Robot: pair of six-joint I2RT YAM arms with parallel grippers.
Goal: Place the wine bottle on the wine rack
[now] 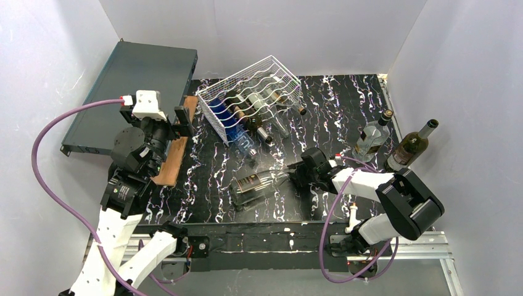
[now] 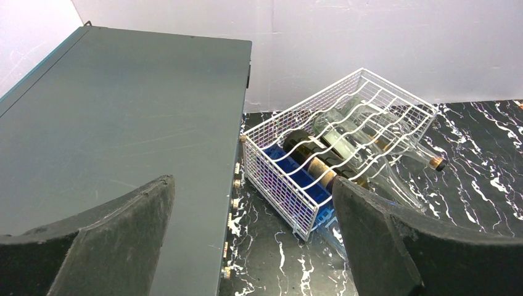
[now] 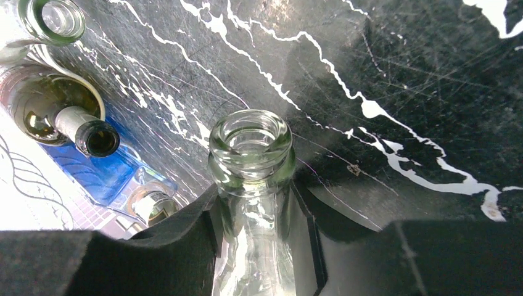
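At the far edge of the tabletop [image 1: 345,105], the wire wine rack [image 1: 256,86] is loaded with several bottles [image 1: 253,114]. The clear wine bottle [image 1: 254,186] is lying toward the near edge, its neck clasped by the right pincer [image 1: 297,175]; the placing is not yet done. The left pincer [image 1: 185,121] is spread wide.

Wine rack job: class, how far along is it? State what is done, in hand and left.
Done: several bottles already lie in the wine rack. In hand: the right tool is shut on the neck of a clear wine bottle lying on its side, not yet at the rack. Left: carrying it over and sliding it in. The left tool is open and holds nothing.
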